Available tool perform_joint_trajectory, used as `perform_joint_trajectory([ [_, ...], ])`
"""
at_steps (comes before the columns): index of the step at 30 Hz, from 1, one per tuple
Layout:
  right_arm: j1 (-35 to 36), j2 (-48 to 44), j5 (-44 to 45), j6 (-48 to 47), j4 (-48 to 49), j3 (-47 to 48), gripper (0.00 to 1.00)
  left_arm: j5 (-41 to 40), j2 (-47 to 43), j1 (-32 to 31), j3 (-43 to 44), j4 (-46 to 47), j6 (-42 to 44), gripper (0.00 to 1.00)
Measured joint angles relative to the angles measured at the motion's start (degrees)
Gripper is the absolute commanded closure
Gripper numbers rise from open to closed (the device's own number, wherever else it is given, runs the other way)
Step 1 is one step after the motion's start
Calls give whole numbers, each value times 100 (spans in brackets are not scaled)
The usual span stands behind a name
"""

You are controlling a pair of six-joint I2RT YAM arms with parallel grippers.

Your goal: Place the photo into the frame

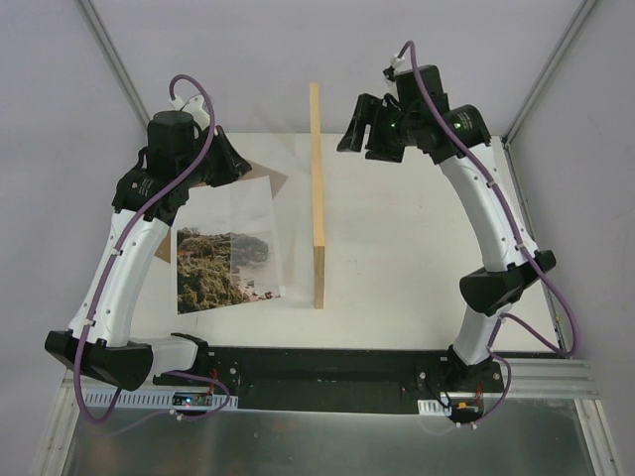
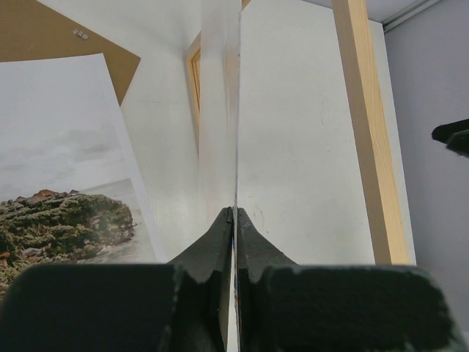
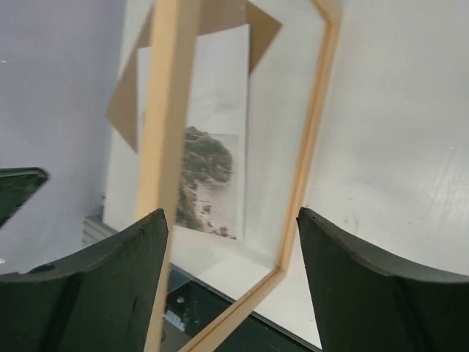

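Pinches thin clear sheet in pressed-together left gripper. Holds right gripper spread near light wooden rectangular frame, upright on edge mid-table. Shows coastal-cliff paper photo flat, left. Risks toppling the seemingly unsupported frame.

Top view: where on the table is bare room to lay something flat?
The widest bare patch of white table lies between the upright light-wood picture frame and the right arm. Left of the frame it is crowded: the rectangular cliff photo, the brown backing board beneath it, and the left gripper pinching a clear sheet.
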Motion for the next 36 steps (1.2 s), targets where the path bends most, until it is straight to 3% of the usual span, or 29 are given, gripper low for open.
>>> perform_joint_trajectory([
  [6,485,177,1119,-396,-468,-7,23,-83,42,-61,11,0,0,100],
  [18,1547,-39,2736,-544,-107,-415,20,-138,111,-76,11,0,11,100],
  [31,1921,-472,3659,-629,542,-1016,18,-127,120,-133,15,0,17,100],
  [36,2065,-579,3707,-693,855,-1040,16,-105,372,-645,308,-7,-4,100],
])
